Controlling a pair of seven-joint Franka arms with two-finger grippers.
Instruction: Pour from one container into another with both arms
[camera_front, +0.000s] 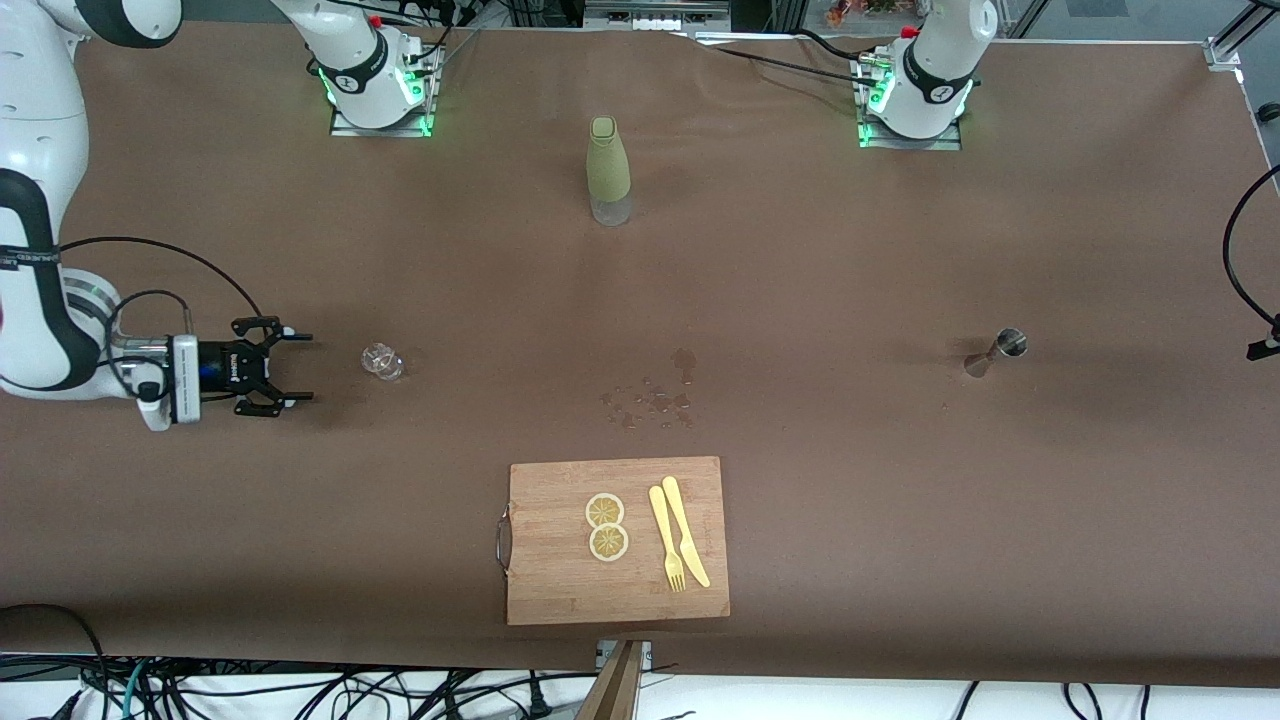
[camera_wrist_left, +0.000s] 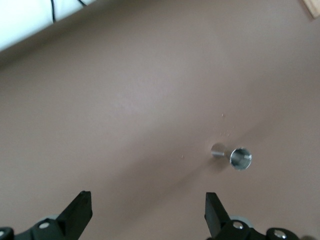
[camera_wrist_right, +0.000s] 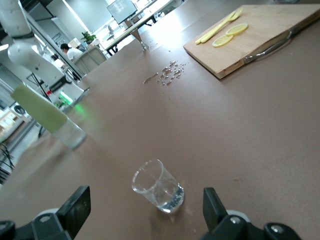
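2 white arms work over a wide table (camera_front: 900, 520) covered in brown sheeting, with loose cables along its near edge and, in the right wrist view, a bright workshop with desks and a person far off. At the right arm's end, the right gripper (camera_front: 285, 375) sits low over the table, pointing sideways at a small clear glass (camera_front: 382, 361) just beside it; its jaws are spread wide and hold nothing, and the right wrist view shows the glass (camera_wrist_right: 158, 186) standing upright between the 2 black fingertips (camera_wrist_right: 75, 210) without touching them, a little liquid in its bottom. Toward the middle, a bottle (camera_front: 608, 170) with a pale green sleeve stands upright between the 2 arm bases, and a scatter of spilled droplets (camera_front: 655, 395) lies nearer the camera than it. Nearer still rests a wooden cutting board (camera_front: 560, 590) carrying 2 lemon slices (camera_front: 606, 526), a yellow fork (camera_front: 666, 540) and a yellow knife (camera_front: 686, 532). Toward the left arm's end stands a small metal jigger (camera_front: 996, 352). The left gripper (camera_wrist_left: 147, 212) hangs high above that jigger (camera_wrist_left: 240, 158), jaws released wide, grasping nothing.
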